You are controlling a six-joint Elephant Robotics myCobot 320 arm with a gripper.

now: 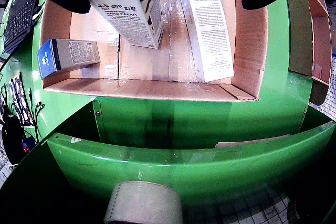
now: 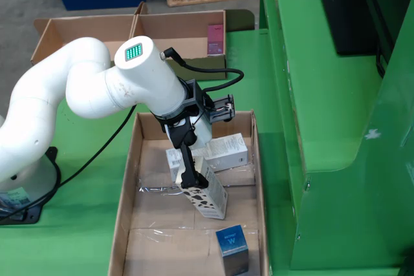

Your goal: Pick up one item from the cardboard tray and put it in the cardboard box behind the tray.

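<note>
The open pincer (image 2: 194, 182) is above the tilted cow-print carton (image 2: 208, 195) in the tray (image 2: 124, 224), near a white box (image 2: 223, 151) and blue box (image 2: 233, 245).

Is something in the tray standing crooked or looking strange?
Yes. The hand cream box with cow spots rests tilted in the tray, not held by the open gripper jaws. The white box lies flat and the blue box stands upright. No damage shows.
</note>
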